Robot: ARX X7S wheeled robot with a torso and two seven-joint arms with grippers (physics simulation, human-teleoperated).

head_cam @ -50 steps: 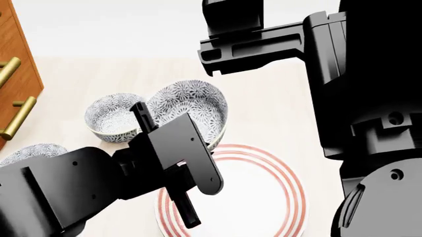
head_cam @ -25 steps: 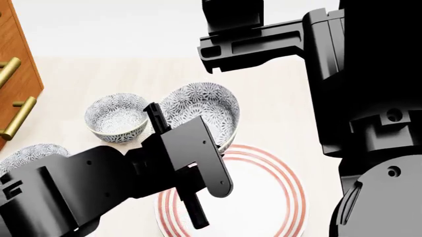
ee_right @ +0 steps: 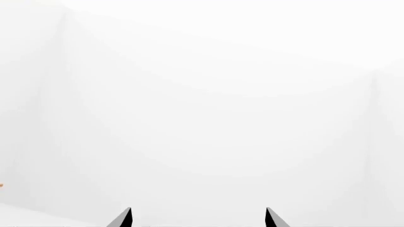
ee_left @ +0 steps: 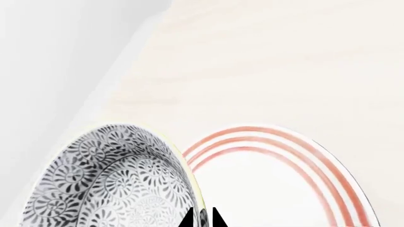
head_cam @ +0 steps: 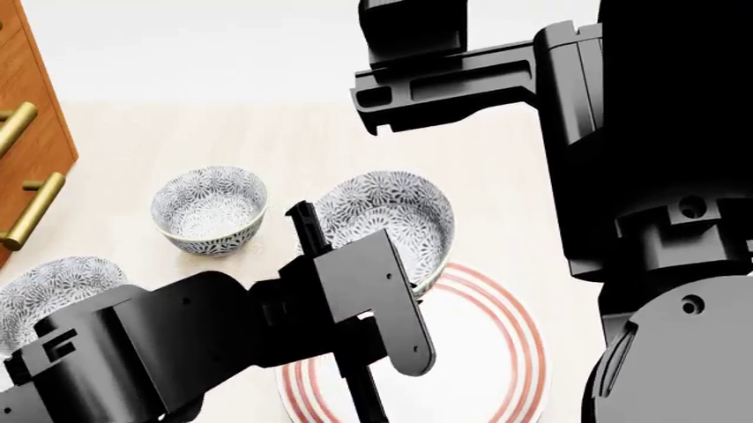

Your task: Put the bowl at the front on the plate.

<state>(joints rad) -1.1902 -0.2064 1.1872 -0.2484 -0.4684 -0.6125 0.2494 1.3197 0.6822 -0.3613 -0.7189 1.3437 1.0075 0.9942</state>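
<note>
Gripping the rim of the blue-grey floral bowl [head_cam: 394, 220], the left gripper [ee_left: 202, 218] has its two finger tips pinched close together on the bowl's wall, one tip inside and one outside, as the left wrist view shows. From the head camera the bowl is tilted, its opening turned toward the far side of the table [head_cam: 506, 167], and it sits over the far edge of the red-ringed plate [head_cam: 495, 352]; whether its base touches the plate or hangs just above it is hard to tell, since the left arm covers that spot. The plate lies flat on the pale wooden table, partly hidden by the left arm.

Two look-alike bowls stand on the table to the left: a second floral bowl [head_cam: 210, 210] upright, apart from the held one, and a third floral bowl [head_cam: 53, 291] nearer the robot at the left edge, partly behind the arm. A wooden cabinet [head_cam: 30, 132] with brass handles [head_cam: 30, 211] fills the far left corner.

The right gripper [ee_right: 197, 218] is raised, its tips spread wide with nothing between them, facing only a blank white background.
</note>
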